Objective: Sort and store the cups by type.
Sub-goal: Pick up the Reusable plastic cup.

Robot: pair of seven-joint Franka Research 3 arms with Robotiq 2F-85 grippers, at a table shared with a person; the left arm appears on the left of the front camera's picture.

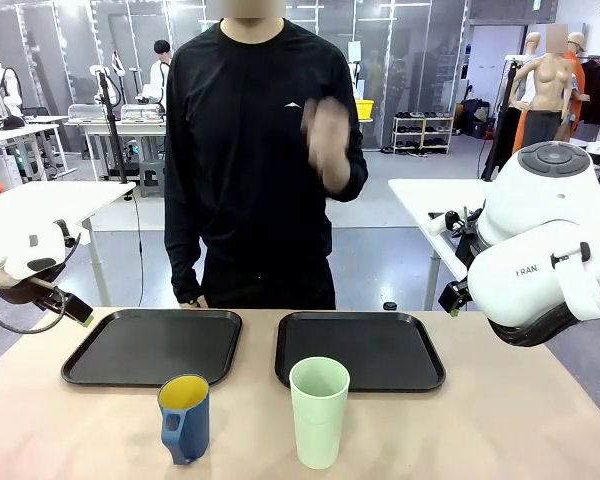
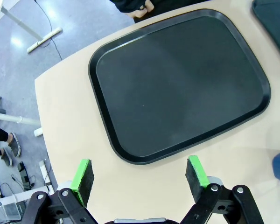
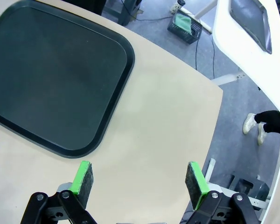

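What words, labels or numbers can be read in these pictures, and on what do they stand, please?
"RAN", the rest unclear, on the right arm's white casing.
On the shirt: a small white mark, no readable letters.
On the blue mug and green tumbler: no print visible.

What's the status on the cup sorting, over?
Left pincer open, right pincer open, both holding nothing. Blue mug before left tray, mint tumbler before right tray, both upright. Person's hand raised, nothing in the way.
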